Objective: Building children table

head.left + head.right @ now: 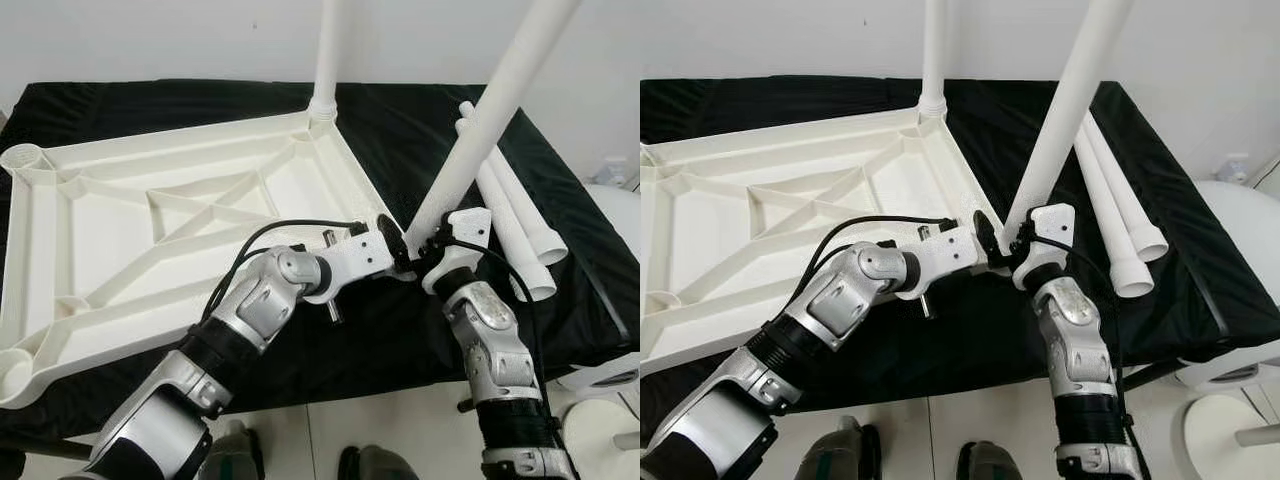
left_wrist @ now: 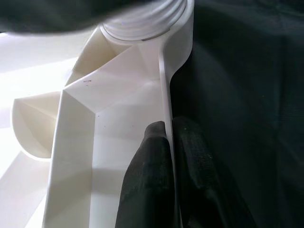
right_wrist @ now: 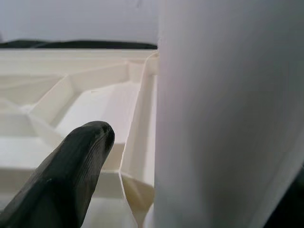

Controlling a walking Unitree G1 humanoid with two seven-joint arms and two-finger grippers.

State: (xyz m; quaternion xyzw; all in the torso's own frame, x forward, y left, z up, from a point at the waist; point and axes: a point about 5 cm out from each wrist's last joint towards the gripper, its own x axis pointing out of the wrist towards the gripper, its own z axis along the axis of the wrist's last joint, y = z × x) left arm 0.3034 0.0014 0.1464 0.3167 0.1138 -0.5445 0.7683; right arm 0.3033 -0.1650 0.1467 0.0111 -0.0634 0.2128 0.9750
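An upturned white tabletop (image 1: 180, 146) with ribs lies on the black cloth. One white leg (image 1: 327, 50) stands upright in its far corner socket. My left gripper (image 1: 390, 240) is shut on the tabletop's rim (image 2: 166, 95) near the front right corner, one finger on each side of the thin wall. A second white leg (image 1: 485, 125) leans tilted with its threaded end (image 2: 142, 21) at that corner socket. My right gripper (image 1: 432, 238) straddles this leg low down; one black finger (image 3: 71, 175) stands apart from the leg (image 3: 228, 118), showing a gap.
Two loose white legs (image 1: 520, 225) lie side by side on the cloth at the right. The black-covered table (image 1: 420, 120) ends close in front of me, with pale floor below. White furniture parts (image 1: 615, 200) stand off the table's right side.
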